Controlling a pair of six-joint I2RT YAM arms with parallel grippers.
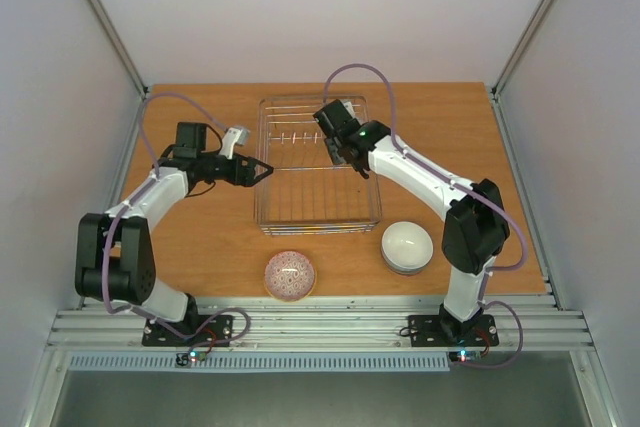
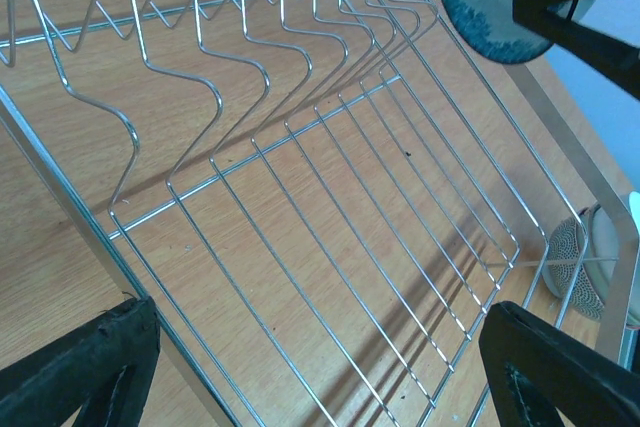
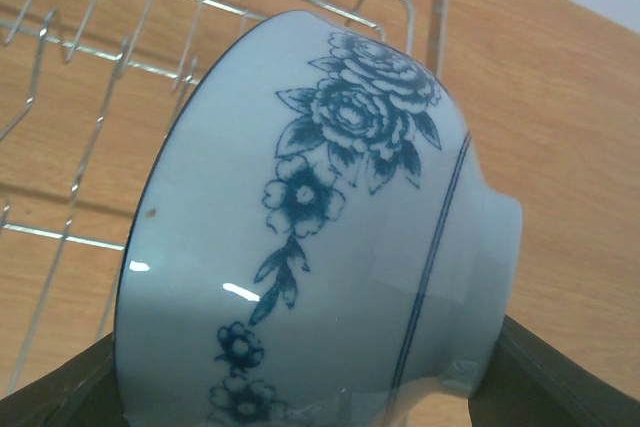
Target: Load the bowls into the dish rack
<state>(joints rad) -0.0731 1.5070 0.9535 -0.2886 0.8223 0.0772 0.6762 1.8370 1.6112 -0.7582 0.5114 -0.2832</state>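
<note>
Rack (image 1: 300,197) sits mid-frame on the tabletop (image 1: 200,247), and the top view shows no bowl set in it yet. A floral bowl (image 3: 320,237) hangs on its side over the rack's upper-right part, grasped by the right claw (image 1: 343,147). I cannot tell whether it touches the wires. A white bowl (image 1: 407,245) and a speckled bowl (image 1: 290,275) wait low in the frame, below the rack. The left claw (image 1: 258,173) is released and empty, just beside the rack's left edge.

These risks are my own judgement. The glazed bowl may slip from the grip and crack on the wires. Let go away from a slot, it may roll or fall flat. Lowered crooked, it may catch on the rack and drag it. The left claw, so near, may knock the rack or the other arm.

No brand, label or writing is readable, only the blue flower pattern.
</note>
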